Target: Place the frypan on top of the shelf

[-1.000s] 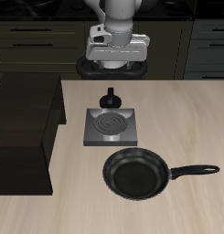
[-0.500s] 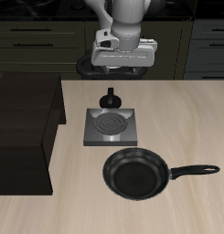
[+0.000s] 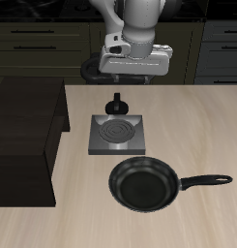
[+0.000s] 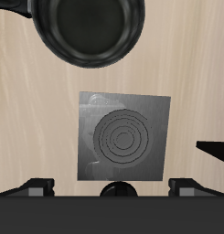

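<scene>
Count: one frypan, one shelf, one burner.
My fingers hang high, spread, holding nothing.

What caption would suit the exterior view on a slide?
Gripper raised behind the stove plate; frypan rests near the table's front, shelf alongside.

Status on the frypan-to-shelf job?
Nothing done yet: the frypan sits on the table near its front edge, in front of the grey stove plate, untouched. In hand: the gripper hangs high behind the stove plate, holding nothing; it is open. Left: descend, grasp the frypan, lift it, set it on the shelf top.
</scene>
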Tool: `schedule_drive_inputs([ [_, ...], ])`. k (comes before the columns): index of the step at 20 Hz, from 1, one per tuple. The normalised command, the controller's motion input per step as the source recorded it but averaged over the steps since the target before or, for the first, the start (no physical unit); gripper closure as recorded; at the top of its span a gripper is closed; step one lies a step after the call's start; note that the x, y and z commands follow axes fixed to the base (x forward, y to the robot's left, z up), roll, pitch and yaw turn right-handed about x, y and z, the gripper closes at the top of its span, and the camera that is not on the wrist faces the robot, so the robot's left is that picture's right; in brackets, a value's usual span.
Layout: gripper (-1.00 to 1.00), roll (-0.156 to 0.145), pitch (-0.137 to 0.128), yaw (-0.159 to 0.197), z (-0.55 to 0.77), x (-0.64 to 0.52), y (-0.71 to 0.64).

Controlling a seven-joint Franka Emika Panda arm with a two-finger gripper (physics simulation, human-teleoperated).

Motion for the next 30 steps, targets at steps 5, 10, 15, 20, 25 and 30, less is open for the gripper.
schedule_drive_inputs([
  [5,-1.0,-0.003,0.015,-0.004,-0.01,0.33,0.14],
  [10,-1.0,0.016,0.005,0.003,0.0,0.17,0.11],
  [15,-1.0,0.021,-0.018,0.03,0.03,0.22,0.21],
  [20,-1.0,0.003,0.001,-0.002,0.02,0.18,0.11],
  [25,-1.0,0.01,-0.007,-0.001,-0.01,0.12,0.07],
  [30,-1.0,0.006,-0.008,-0.009,-0.03,0.21,0.06],
])
